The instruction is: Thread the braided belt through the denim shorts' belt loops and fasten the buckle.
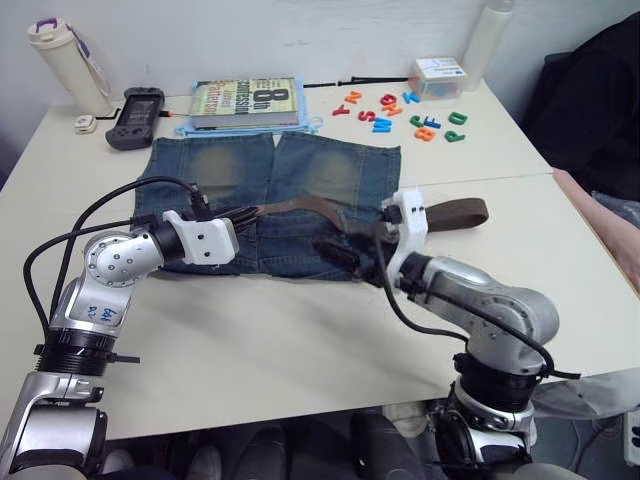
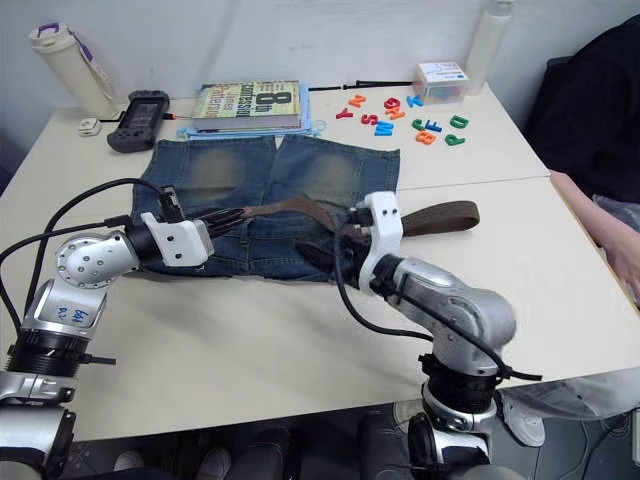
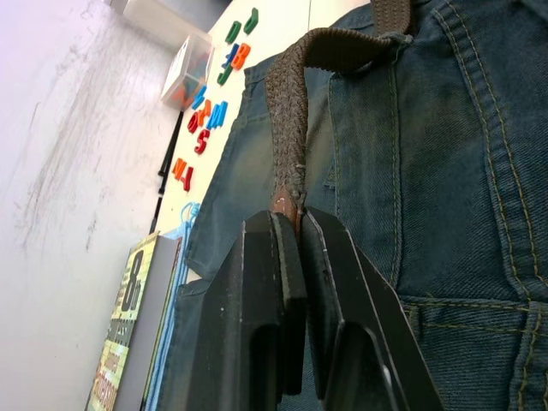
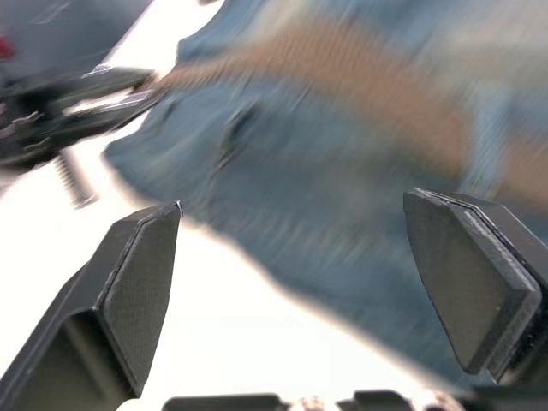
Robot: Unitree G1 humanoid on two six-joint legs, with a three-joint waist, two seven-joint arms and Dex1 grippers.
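Observation:
The denim shorts [image 1: 300, 180] lie flat on the table, waistband towards me. The braided belt [image 1: 302, 207] runs across them, and its right part [image 1: 455, 213] rests on the table beyond the shorts' edge. My left gripper [image 1: 250, 215] is shut on the belt's tan tip [image 3: 287, 204], holding it well above the denim. My right gripper [image 1: 340, 252] is open over the waistband, its fingers [image 4: 141, 282] wide apart with nothing between them. The buckle is hidden. I cannot make out the belt loops.
At the back stand a book [image 1: 245, 100], a black handheld device [image 1: 135, 115], a cream bottle [image 1: 65, 65], coloured letters [image 1: 400, 110], a clear box [image 1: 437, 78] and a white bottle [image 1: 487, 40]. A person's arm [image 1: 600, 225] rests at the table's right edge.

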